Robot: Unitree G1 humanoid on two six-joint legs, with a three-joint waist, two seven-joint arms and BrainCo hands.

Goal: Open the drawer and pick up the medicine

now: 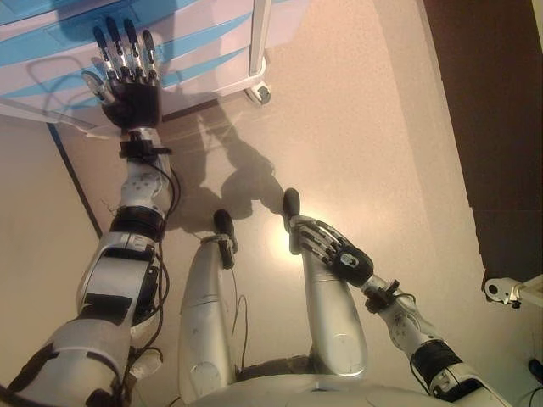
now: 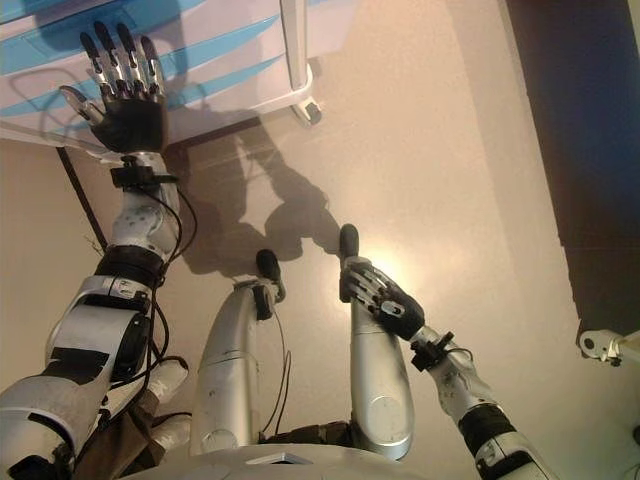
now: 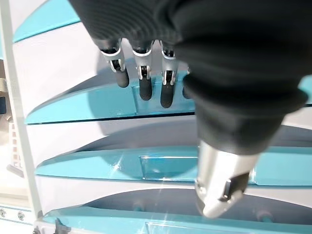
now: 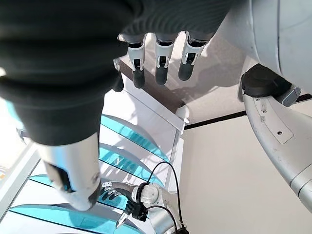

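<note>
A white drawer cabinet with curved blue drawer fronts stands at the far left on small castors. All its drawers look shut, and no medicine shows in any view. My left hand is stretched out in front of the drawer fronts, fingers straight and spread, holding nothing; I cannot tell whether the fingertips touch the blue front. My right hand hangs low beside my leg with relaxed fingers, far from the cabinet.
A castor marks the cabinet's near right corner. A dark panel runs along the right side of the beige floor. A white wheeled base shows at the right edge.
</note>
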